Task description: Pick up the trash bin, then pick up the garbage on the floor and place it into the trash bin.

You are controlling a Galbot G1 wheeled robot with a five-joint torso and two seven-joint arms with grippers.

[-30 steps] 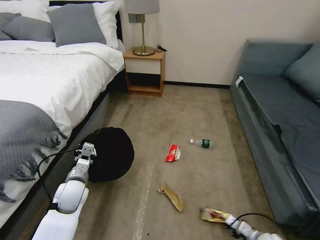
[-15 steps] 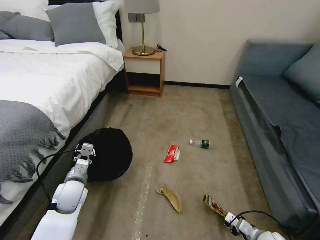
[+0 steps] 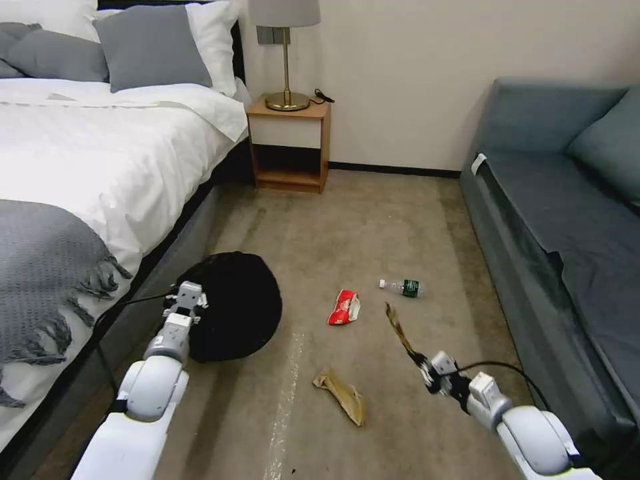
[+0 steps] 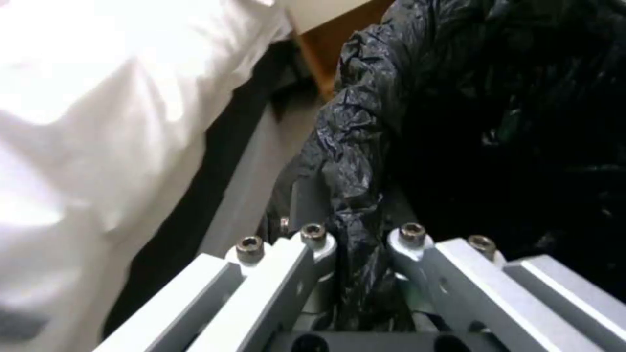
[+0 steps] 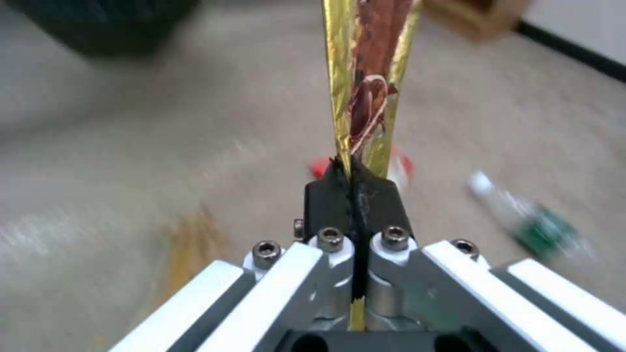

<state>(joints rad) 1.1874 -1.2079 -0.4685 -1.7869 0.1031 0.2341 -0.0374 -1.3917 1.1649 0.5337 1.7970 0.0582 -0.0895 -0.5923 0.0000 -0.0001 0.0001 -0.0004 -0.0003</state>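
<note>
Bedroom: made bed (image 3: 80, 147), lamp (image 3: 285, 53) on nightstand (image 3: 293, 143), sofa (image 3: 567, 220).

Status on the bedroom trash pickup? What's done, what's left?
Done: left gripper is shut on the rim of the black-bagged round trash bin. In hand: right gripper pinches the gold-brown snack packet above the carpet. Left: red-and-white wrapper, clear green-label bottle, crumpled brown paper on the floor.
</note>
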